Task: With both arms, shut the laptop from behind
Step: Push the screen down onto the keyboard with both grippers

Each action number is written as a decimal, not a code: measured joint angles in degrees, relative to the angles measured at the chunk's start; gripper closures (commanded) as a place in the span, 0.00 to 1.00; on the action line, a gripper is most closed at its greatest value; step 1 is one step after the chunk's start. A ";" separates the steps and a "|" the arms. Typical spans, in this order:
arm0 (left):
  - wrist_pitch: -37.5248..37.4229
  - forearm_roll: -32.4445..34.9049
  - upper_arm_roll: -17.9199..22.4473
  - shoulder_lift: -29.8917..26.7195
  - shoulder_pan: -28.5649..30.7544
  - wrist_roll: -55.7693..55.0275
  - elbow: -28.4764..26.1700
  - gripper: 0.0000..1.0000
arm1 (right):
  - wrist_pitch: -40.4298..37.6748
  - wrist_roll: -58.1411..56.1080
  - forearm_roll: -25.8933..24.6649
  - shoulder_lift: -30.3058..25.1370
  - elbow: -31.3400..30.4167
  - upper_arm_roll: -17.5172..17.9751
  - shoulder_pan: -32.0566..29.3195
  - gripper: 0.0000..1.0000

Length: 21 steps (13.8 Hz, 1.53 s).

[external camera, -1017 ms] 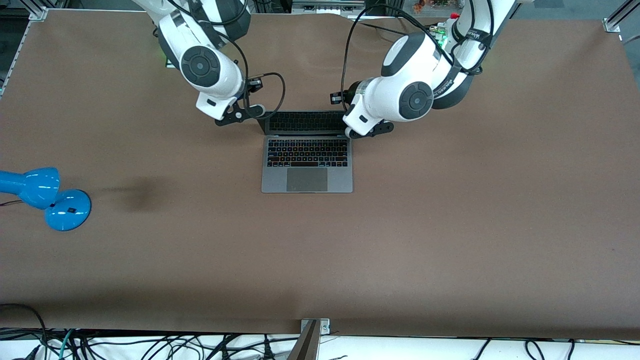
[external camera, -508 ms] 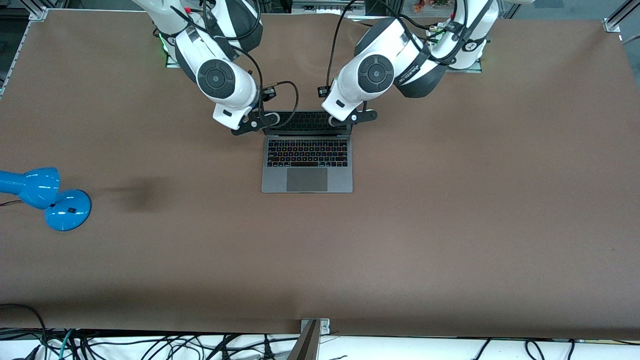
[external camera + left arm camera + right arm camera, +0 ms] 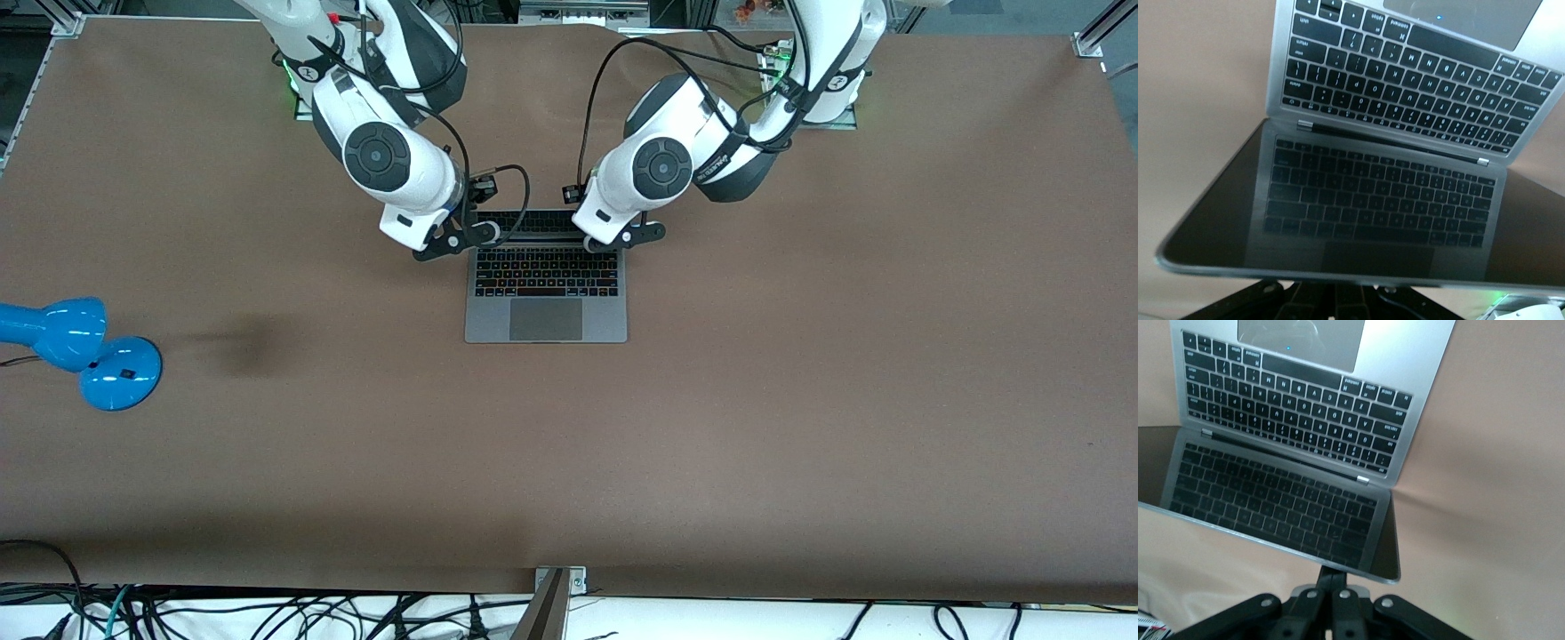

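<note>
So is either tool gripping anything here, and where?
The laptop lid is gripped. Both the left tool and right tool sit at the top edge of the laptop lid.

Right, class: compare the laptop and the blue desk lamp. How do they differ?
The laptop is angular, grey and open; the lamp is rounded and bright blue. The laptop lies mid-table, with the left end effector and right end effector at its lid's corners; the lamp stands alone at the right arm's end, nearer the front camera. Both rest on the brown table.
</note>
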 measured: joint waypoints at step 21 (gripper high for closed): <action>1.55 4.25 5.77 15.45 0.58 0.00 13.23 1.00 | 6.79 -0.05 -11.70 18.64 14.08 -2.36 -0.47 1.00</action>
